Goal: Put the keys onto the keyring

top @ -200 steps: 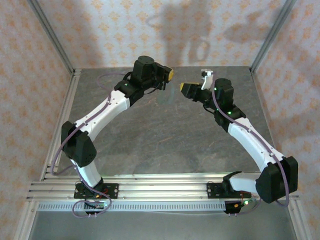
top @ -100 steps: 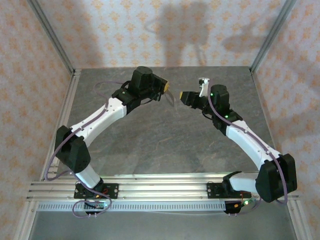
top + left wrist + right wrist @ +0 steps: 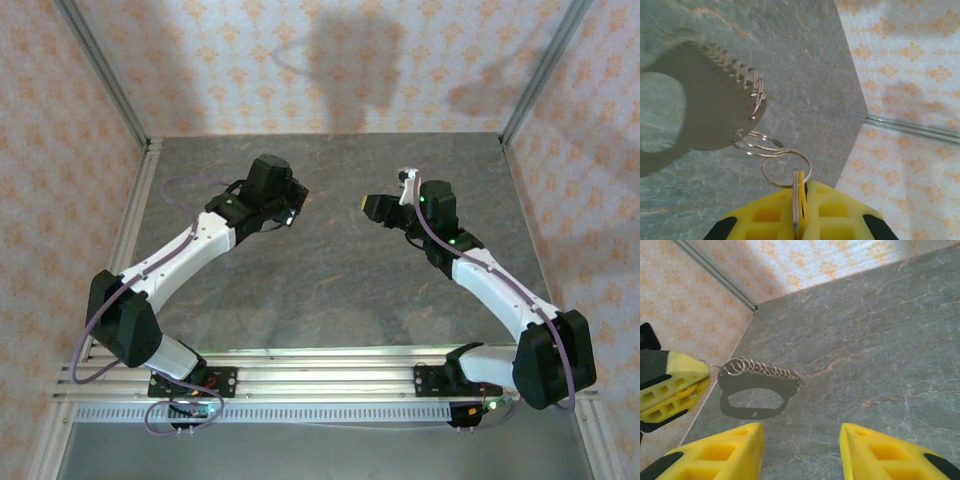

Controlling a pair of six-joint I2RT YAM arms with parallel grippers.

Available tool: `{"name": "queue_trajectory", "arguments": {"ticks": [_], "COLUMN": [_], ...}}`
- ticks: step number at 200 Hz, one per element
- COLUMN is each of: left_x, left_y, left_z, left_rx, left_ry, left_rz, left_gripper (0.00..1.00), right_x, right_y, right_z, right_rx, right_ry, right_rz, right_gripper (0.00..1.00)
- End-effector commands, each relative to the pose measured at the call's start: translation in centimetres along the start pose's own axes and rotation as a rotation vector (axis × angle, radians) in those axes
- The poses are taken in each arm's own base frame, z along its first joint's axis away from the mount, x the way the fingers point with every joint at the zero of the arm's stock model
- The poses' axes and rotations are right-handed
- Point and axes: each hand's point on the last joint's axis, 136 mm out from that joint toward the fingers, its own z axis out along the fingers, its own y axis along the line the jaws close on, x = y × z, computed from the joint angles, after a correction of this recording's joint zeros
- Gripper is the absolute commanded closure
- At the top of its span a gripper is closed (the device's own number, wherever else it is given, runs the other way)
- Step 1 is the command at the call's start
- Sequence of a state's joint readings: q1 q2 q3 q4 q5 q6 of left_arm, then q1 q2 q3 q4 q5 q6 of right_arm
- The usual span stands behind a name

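Key (image 3: 798, 210): thin and yellow-edged, seen edge-on, pinched between the yellow fingers of my left tool (image 3: 801, 187).
Keyring (image 3: 771, 148): a string of thin metal rings. The nearest ring meets the key's end just beyond my fingertips. The others run on in a row along one edge of a flat grey piece (image 3: 700, 115) with an opening in it.
Where: over the far half of the table (image 3: 330, 290), left of its middle. I cannot tell whether the grey piece touches the table.
Left tool: closed tight on the key.
Right tool (image 3: 801, 432): my fingers stand about halfway apart with nothing between them. They point toward the row of rings and are apart from it.
Between the tools: in the overhead view they face each other across a gap above the far half of the table.
Wall (image 3: 805, 260): patterned orange paper beyond the table's far edge.
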State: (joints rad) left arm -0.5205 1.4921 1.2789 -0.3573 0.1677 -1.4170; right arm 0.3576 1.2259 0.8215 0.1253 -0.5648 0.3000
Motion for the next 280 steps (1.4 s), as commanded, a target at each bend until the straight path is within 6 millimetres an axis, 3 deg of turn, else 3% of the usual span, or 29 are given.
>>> {"name": "queue_trajectory", "arguments": {"ticks": [1, 34, 137, 143, 175, 197, 207, 225, 234, 246, 251, 280], "left_x": [-1.0, 0.3, 9.1, 9.7, 12.0, 13.6, 14.5, 16.9, 18.5, 20.4, 20.9, 21.7], "left_y": [2.3, 4.1, 2.1, 2.9, 3.0, 3.0, 2.7, 0.9, -0.9, -3.3, -4.4, -7.9], "left_z": [0.3, 3.6, 12.0, 13.2, 15.9, 17.3, 17.8, 18.8, 19.1, 18.7, 18.4, 16.2], "left_rx": [-0.064, -0.112, -0.084, -0.107, -0.111, -0.105, -0.091, -0.005, 0.062, 0.139, 0.177, 0.289], "left_ry": [-0.058, -0.009, 0.172, 0.185, 0.238, 0.274, 0.298, 0.379, 0.440, 0.506, 0.526, 0.569], "left_rz": [0.048, 0.055, 0.111, 0.114, 0.112, 0.115, 0.118, 0.128, 0.146, 0.194, 0.219, 0.323], "left_gripper": [1.00, 1.00, 1.00, 1.00, 1.00, 0.92, 0.82, 0.53, 0.39, 0.29, 0.20, 0.13], "right_x": [-0.7, -0.3, -0.1, -0.1, 0.4, 0.7, 0.8, 0.6, 0.3, 0.0, -0.2, -1.1], "right_y": [0.4, -0.2, -1.5, -1.6, -2.0, -2.1, -2.2, -2.3, -2.3, -2.5, -2.5, -2.6], "right_z": [-0.4, -1.2, -5.8, -6.1, -6.7, -6.9, -7.0, -7.3, -7.6, -7.9, -8.1, -9.3], "right_rx": [-0.003, 0.039, 0.143, 0.148, 0.167, 0.173, 0.176, 0.189, 0.196, 0.212, 0.216, 0.239], "right_ry": [-0.046, -0.040, -0.079, -0.081, -0.075, -0.073, -0.073, -0.080, -0.087, -0.098, -0.105, -0.143], "right_rz": [-0.017, -0.025, -0.014, -0.010, 0.003, 0.012, 0.015, 0.013, 0.010, 0.009, 0.009, 0.012], "right_gripper": [0.57, 0.57, 0.57, 0.57, 0.57, 0.57, 0.57, 0.57, 0.57, 0.57, 0.57, 0.57]}}
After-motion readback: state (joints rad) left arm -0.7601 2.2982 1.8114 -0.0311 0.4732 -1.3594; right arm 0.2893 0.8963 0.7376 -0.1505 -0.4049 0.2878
